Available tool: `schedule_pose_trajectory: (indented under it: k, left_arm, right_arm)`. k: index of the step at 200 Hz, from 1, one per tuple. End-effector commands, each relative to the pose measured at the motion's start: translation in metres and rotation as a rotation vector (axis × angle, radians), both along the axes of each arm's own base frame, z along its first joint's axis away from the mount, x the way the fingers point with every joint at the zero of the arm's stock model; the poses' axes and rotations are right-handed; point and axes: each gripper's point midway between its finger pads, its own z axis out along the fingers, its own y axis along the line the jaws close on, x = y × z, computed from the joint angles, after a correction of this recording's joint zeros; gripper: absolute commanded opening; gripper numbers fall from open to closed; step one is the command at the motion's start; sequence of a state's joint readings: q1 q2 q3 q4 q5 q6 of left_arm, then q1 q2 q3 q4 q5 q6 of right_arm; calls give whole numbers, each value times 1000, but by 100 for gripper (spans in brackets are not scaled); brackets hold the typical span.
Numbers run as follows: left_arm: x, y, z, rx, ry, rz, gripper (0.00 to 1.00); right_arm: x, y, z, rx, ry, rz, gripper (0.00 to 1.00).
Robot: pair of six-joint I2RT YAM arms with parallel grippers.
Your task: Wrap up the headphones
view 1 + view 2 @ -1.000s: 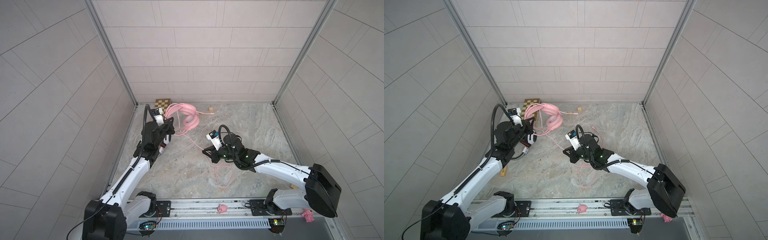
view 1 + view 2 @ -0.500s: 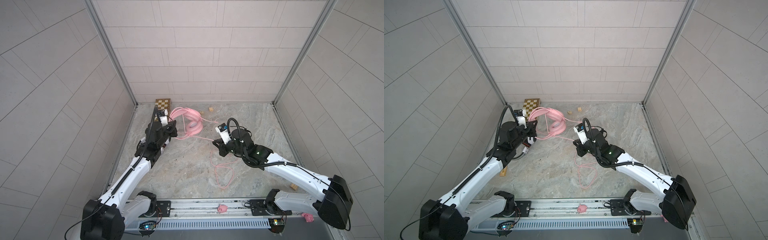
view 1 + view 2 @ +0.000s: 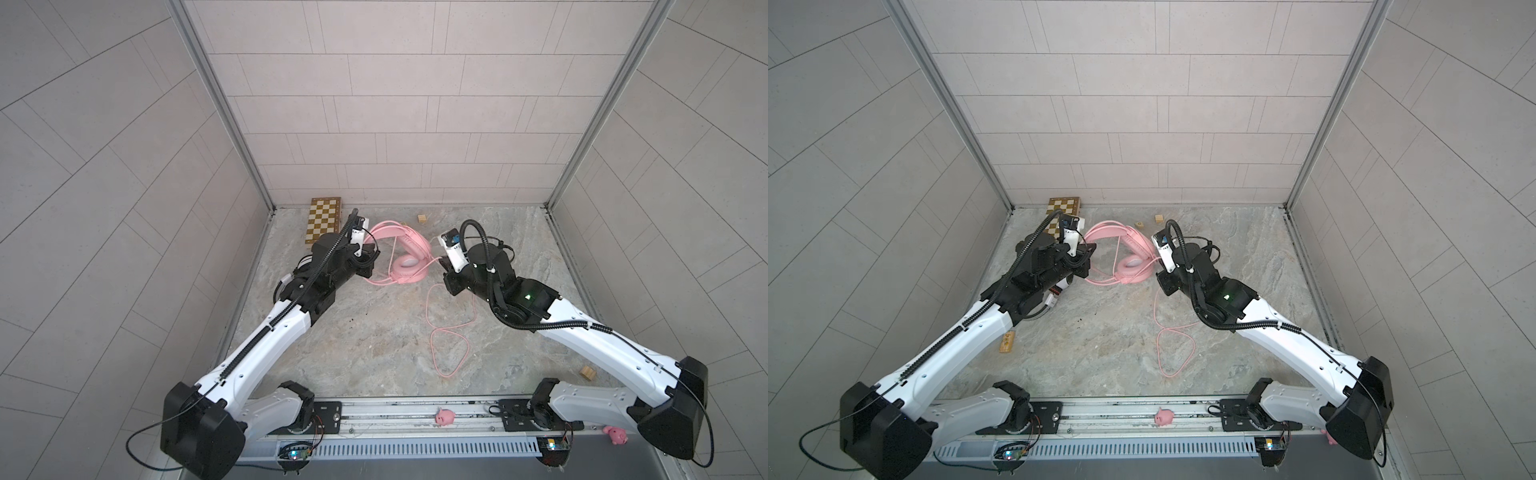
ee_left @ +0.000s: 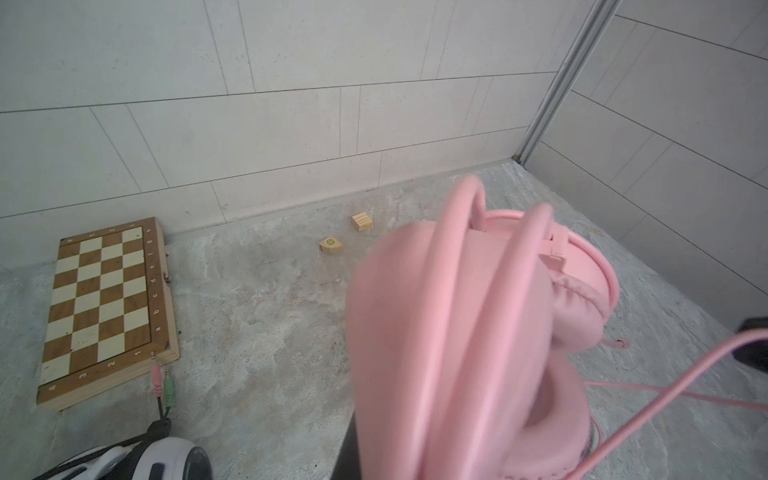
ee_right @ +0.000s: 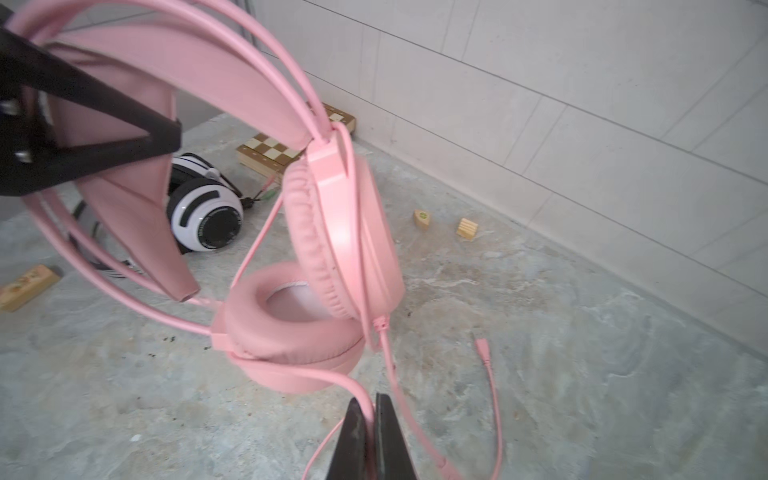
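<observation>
Left gripper (image 5: 166, 135) is clamped shut on the pink headset (image 5: 332, 249) headband, and right gripper (image 5: 370, 419) is pinched shut on the pink cord (image 5: 491, 386) just below the earcups. The headset looks light with a stiff band; the cord is limp and likely slippery, so regrip it close to the cup. The white headset (image 5: 203, 216) lies beyond the left fingers.

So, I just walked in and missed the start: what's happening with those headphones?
The left gripper holds the pink headset by its headband. The right gripper is shut on its pink cord near the ear cups; more cord lies looped on the table. The white headset lies aside, ungripped.
</observation>
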State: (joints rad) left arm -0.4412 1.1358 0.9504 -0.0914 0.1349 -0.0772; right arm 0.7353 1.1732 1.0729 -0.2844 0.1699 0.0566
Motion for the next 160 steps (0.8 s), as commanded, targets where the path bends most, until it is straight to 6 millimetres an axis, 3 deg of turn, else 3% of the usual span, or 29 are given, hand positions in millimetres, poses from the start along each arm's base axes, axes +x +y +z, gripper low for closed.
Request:
schedule_pose_trajectory:
  k: [1, 38, 111, 160]
  left_arm:
    - [-2, 4, 5, 87, -25, -19, 0]
    - [-7, -2, 7, 74, -27, -55, 0]
    - [-11, -6, 11, 81, -46, -73, 0]
    - [-11, -7, 11, 75, -39, -77, 0]
  right_arm:
    - [22, -44, 28, -138, -152, -228, 2]
    - [38, -66, 26, -224, -211, -343, 1]
    - [65, -93, 53, -281, -289, -483, 3]
    - [64, -97, 67, -238, -320, -486, 8]
